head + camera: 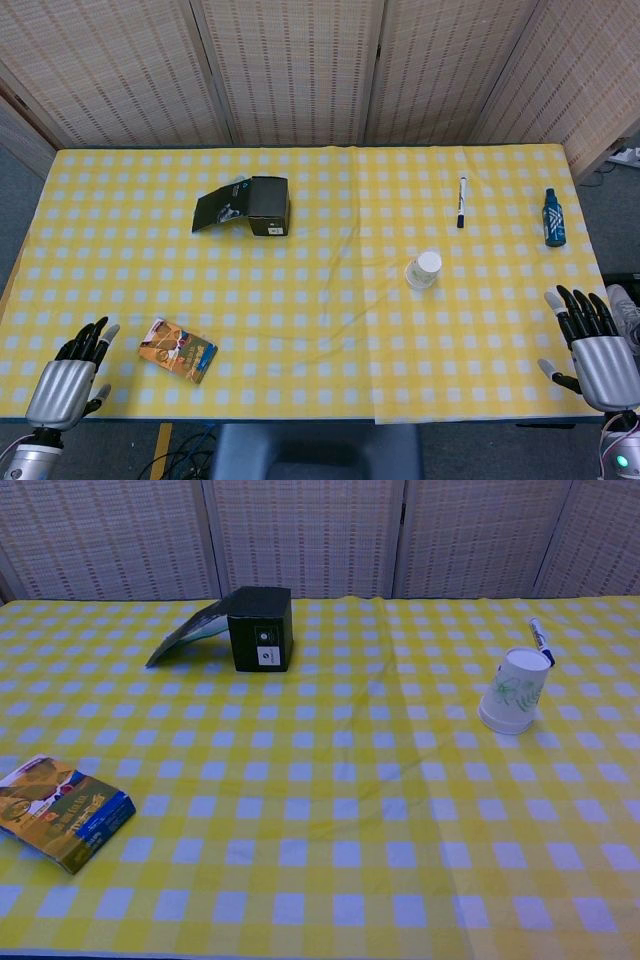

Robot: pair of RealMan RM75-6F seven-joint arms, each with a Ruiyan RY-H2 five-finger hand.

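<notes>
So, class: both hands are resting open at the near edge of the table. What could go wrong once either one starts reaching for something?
1. The paper cup stands upside down and looks light; a reach by the right hand could tip it or nudge it away.
2. The marker lies just behind the cup, so a reach for it might knock the cup.
3. The snack packet lies flat near the left hand; fingers may push it along the tablecloth and bunch it.
</notes>
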